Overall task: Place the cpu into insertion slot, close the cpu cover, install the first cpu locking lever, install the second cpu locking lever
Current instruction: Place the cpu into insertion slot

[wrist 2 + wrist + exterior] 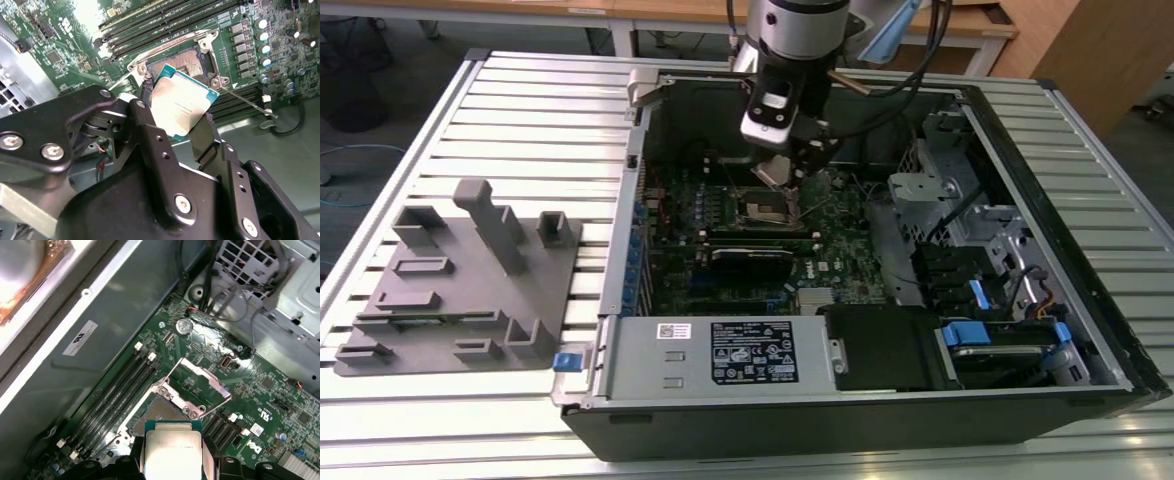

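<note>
Slatted metal tabletop [480,110] carries an open computer case [854,430], with a grey fixture plate [454,290] beside it on the exterior view's left. Step 1 of 4 is in hand: the gripper [177,115] has its 2 fingers clamped on opposite edges of the cpu [181,100]. The chip hangs just above the insertion slot [184,60], apart from it and tilted against it in the second wrist view. The cpu cover [212,382] stands swung open at the slot's edge, and a thin locking lever [245,102] juts out free (nothing looks latched), so the socket's dark centre lies bare. Seating the chip, I judge, calls for levelling it and squaring its corners to the silvery rim. Memory slots [150,35] run close along 2 opposite sides, the raised cover and lever crowd the others, and the case walls hem the arm in.
</note>
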You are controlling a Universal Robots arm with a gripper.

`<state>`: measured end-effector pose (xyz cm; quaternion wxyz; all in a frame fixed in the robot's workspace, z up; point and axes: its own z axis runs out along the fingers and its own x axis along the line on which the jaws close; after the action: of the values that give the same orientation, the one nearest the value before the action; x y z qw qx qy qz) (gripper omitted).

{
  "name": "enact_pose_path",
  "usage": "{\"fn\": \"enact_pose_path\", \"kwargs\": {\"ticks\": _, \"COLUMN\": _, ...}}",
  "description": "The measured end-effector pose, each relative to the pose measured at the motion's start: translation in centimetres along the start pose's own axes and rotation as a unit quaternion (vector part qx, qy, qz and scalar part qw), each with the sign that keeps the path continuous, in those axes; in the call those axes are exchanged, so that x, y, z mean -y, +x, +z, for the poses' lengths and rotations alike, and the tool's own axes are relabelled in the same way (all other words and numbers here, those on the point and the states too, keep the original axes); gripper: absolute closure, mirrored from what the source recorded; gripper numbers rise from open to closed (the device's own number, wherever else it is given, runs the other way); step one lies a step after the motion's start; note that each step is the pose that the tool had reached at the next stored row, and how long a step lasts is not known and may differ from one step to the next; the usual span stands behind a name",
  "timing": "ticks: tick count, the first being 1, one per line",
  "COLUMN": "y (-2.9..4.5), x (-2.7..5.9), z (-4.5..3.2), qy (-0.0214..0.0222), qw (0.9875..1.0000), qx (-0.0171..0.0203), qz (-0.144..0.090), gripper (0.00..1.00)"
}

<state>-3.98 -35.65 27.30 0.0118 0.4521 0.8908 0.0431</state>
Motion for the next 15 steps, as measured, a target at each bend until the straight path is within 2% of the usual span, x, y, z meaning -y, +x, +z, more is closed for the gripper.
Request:
{"fn": "enact_pose_path", "kwargs": {"ticks": 7, "y": 0.0, "x": 0.01, "z": 0.12, "qy": -0.0006, "qw": 0.9996, "qx": 0.0024, "qz": 0.028, "gripper": 0.46}}
{"fn": "enact_pose_path", "kwargs": {"ticks": 15, "y": 0.0, "x": 0.03, "z": 0.29, "qy": -0.0013, "qw": 0.9974, "qx": 0.0063, "qz": 0.072, "gripper": 0.46}}
